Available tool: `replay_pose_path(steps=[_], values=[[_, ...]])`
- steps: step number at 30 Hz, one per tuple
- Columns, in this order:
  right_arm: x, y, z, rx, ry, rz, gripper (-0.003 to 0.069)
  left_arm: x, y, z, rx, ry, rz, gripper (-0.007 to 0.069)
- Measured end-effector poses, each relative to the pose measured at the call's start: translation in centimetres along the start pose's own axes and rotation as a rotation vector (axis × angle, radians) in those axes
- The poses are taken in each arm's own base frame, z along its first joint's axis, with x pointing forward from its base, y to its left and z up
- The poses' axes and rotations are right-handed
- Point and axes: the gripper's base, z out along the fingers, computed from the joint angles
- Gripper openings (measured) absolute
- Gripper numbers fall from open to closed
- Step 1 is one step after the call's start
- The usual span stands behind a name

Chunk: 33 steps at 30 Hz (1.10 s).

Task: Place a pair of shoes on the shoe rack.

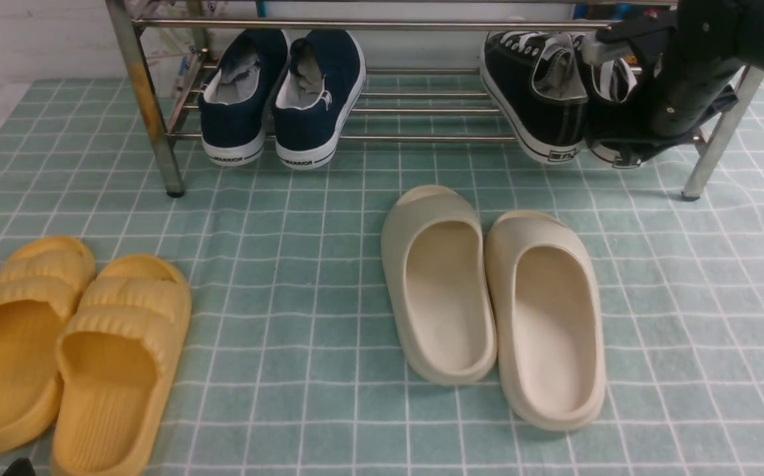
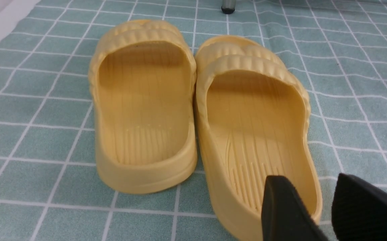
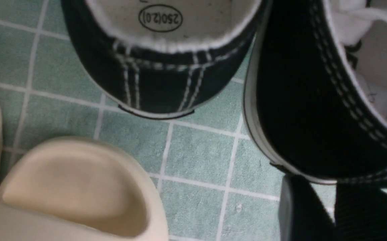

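Observation:
The shoe rack [image 1: 355, 25] stands at the far edge of the cloth. One black sneaker [image 1: 540, 92] rests on its lower bars at the right, heel toward me; it also shows in the right wrist view [image 3: 159, 77]. The second black sneaker [image 1: 613, 79] lies tilted just to its right, mostly hidden by my right arm. My right gripper [image 1: 646, 142] is at that sneaker's heel [image 3: 307, 100]. In the right wrist view the gripper [image 3: 324, 182] has its jaws nearly together, their tips at the heel. My left gripper [image 2: 314, 180] is open and empty, over the heel of a yellow slide.
Navy slip-on shoes [image 1: 282, 92] sit on the rack's left half. Cream foam slides [image 1: 487, 297] lie mid-cloth in front of the rack, one toe close below the sneakers [image 3: 72, 187]. Yellow slides [image 1: 64, 344] lie at the near left. The rack's right leg [image 1: 712, 158] stands beside my right arm.

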Motion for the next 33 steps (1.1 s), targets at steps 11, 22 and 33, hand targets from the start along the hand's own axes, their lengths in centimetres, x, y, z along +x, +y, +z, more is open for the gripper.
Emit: replay_pose_path(steps=[11, 22, 33], values=[[0.2, -0.1, -15.4, -0.138, -0.198, -0.046, 0.0446, 0.0, 0.0, 0.0, 0.0, 0.0, 0.0, 0.0239], [11.5, -0.5, -24.4, -0.14, -0.36, -0.013, 0.0087, 0.0, 0.0, 0.0, 0.0, 0.0, 0.0, 0.0239], [24.5, -0.8, -31.5, -0.139, -0.697, 0.024, -0.0005, 0.0, 0.0, 0.0, 0.0, 0.0, 0.0, 0.0239]])
